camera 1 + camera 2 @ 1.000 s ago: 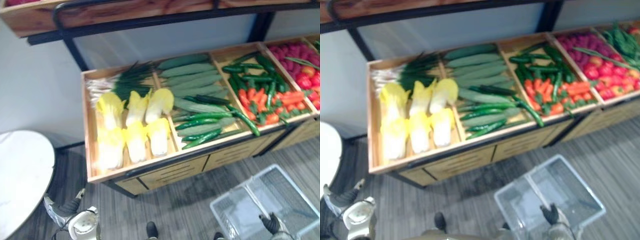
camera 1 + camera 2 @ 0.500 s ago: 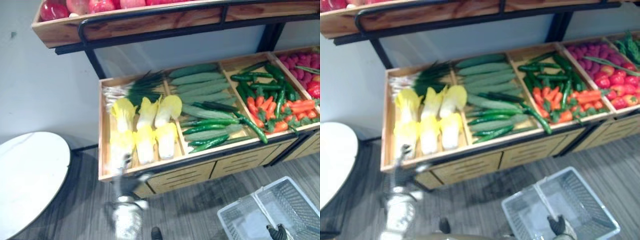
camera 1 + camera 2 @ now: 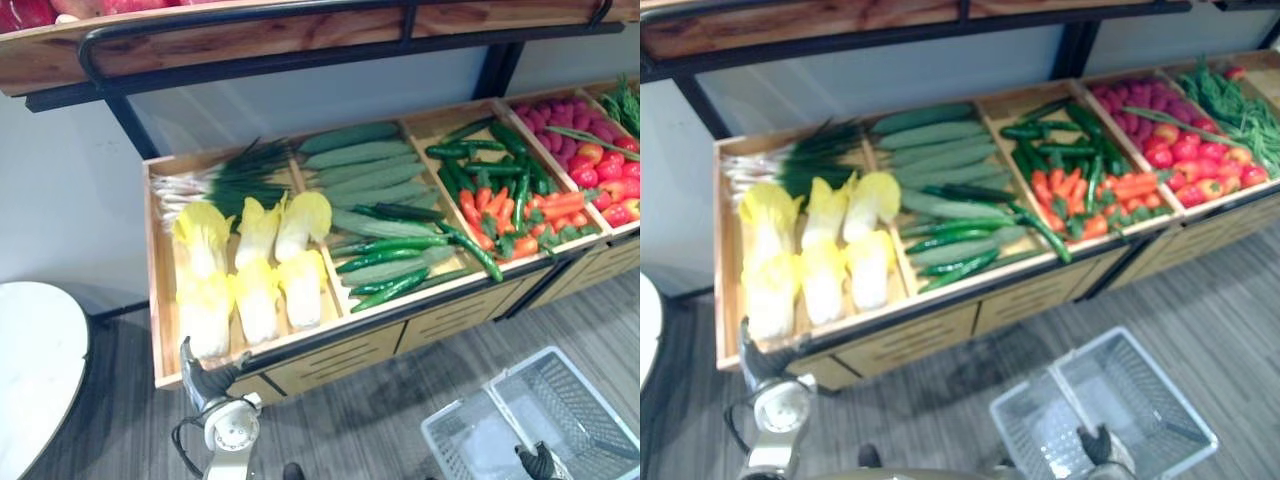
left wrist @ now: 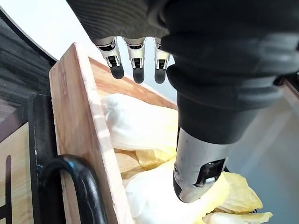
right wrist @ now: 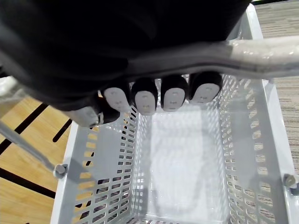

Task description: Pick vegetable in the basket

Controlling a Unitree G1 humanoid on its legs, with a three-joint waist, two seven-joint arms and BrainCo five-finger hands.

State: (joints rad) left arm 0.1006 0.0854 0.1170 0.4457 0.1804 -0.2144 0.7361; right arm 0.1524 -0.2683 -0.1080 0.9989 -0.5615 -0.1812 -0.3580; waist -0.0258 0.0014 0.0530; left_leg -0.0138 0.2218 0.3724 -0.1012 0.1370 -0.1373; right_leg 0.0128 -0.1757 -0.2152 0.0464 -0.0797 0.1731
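- Here, the robot's left hand [image 4: 135,63] hovers at the front left corner of the stall. Its fingers are straight and its thumb apart, so it is open and holds nothing, seemingly lining up a grasp.
- Just past its fingertips lie the pale yellow-white leafy cabbage heads [image 3: 257,275], the likely pick. They rest in two rows in the left compartment of the light-wood display crate [image 3: 158,300], which appears tilted toward the aisle for easy reach.
- The right hand [image 5: 161,95] is curled round the pale plastic handle [image 5: 264,49] of the white perforated plastic shopping basket [image 5: 100,179]. It holds the basket low before the stall, well apart from the cabbages, ready to receive.
- The basket's floor is bare, with no vegetable in it yet, so the task looks barely begun.
- Farther along the crate, long green cucumbers [image 3: 365,170] fill the middle compartment, with orange carrots and green peppers [image 3: 490,200] in the next.
- Near the stall's left end stands a round white table [image 3: 35,380].
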